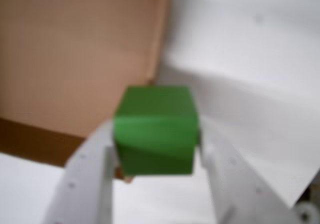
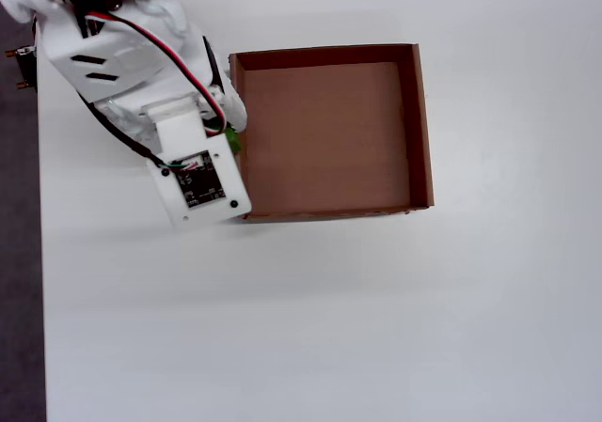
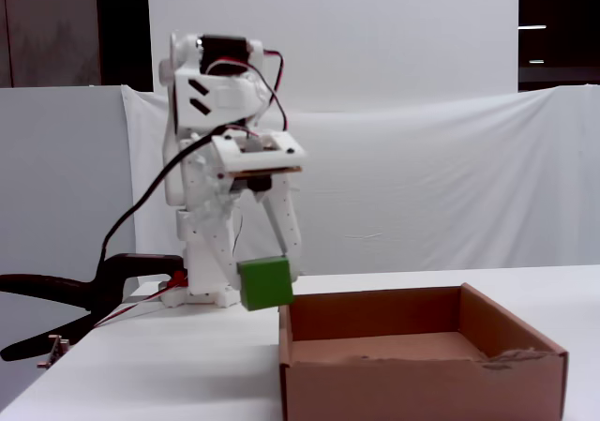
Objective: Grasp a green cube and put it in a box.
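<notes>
here the gripper is closed on the green cube, one white finger pressed to each side. in the fixed view the cube hangs in the air, clear of the white surface, just at the left wall of the box, slightly tilted.

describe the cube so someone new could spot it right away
Find the brown box on the white table, then look just past its wall on the arm's side. There the gripper holds the cube in the air between its fingers. It is the only green thing here.
</notes>
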